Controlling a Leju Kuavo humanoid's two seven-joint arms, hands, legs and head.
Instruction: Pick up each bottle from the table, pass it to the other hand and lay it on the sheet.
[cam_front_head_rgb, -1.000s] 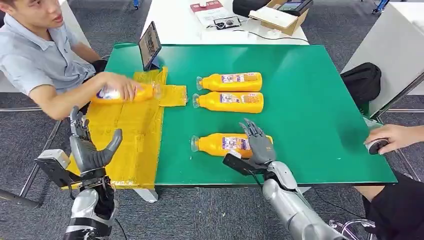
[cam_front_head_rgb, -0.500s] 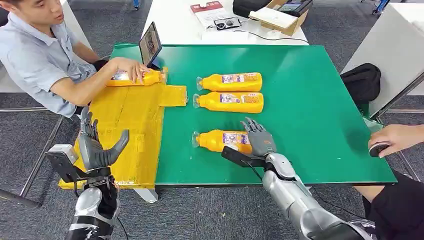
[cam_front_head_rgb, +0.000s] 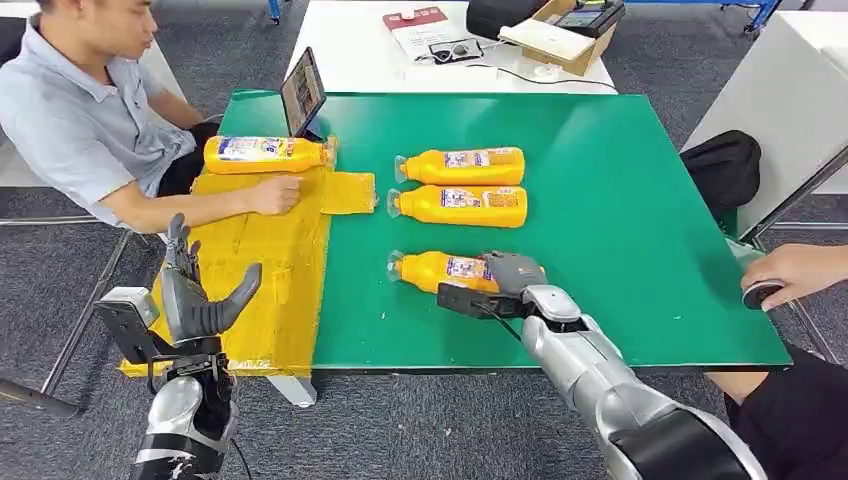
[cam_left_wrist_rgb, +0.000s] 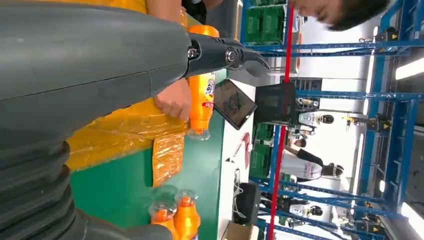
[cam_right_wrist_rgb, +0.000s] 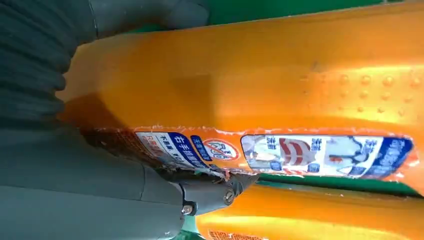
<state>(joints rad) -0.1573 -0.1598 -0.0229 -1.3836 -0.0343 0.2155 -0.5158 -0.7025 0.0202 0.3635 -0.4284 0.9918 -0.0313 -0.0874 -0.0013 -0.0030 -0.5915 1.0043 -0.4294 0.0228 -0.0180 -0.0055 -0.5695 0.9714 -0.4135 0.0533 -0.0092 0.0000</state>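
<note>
The robot's left hand, grey and ribbed, is close to the camera, a dark finger stretched out with nothing in it. Past it, an orange bottle lies on the yellow sheet, a person's hand resting near it. Two more bottles lie on the green table. A tablet stands nearby.

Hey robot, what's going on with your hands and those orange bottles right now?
Right hand closing over nearest bottle. Left hand open, waiting. Person's hand rests on yellow sheet.
</note>
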